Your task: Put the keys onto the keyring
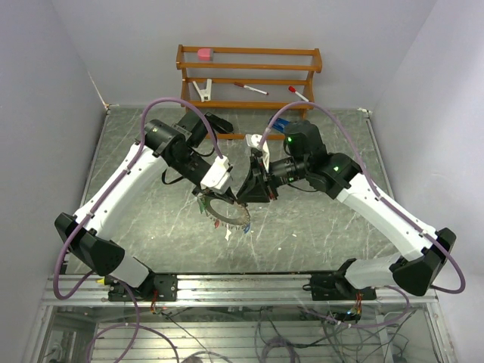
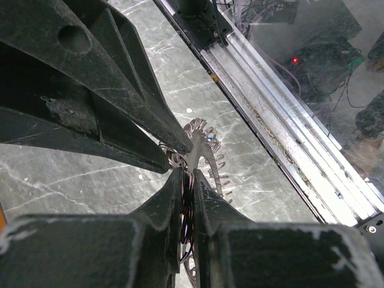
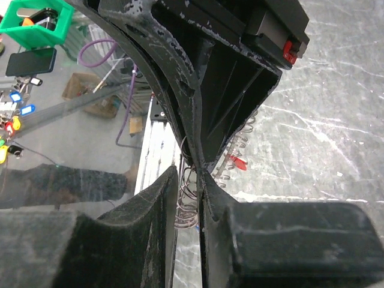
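Note:
The keyring (image 1: 227, 214), a large thin grey ring fringed with small wire loops, is held well above the tabletop between both arms. My left gripper (image 1: 209, 193) is shut on its rim; in the left wrist view the toothed edge (image 2: 207, 157) and coloured wire loops sit pinched between the fingertips (image 2: 187, 180). My right gripper (image 1: 251, 198) meets it from the other side. Its jaws stand narrowly around a stack of the ring's wire loops (image 3: 188, 195), which fill the gap. A small red tag (image 3: 237, 162) hangs at the ring's fringe. I cannot make out any keys on the ring.
A wooden rack (image 1: 249, 53) stands at the back with a pink block, a white clip and red-capped pens. An aluminium rail (image 2: 282, 120) runs along the table's near edge. Tagged keys (image 3: 18, 111) and a green bin (image 3: 36, 24) lie off the table.

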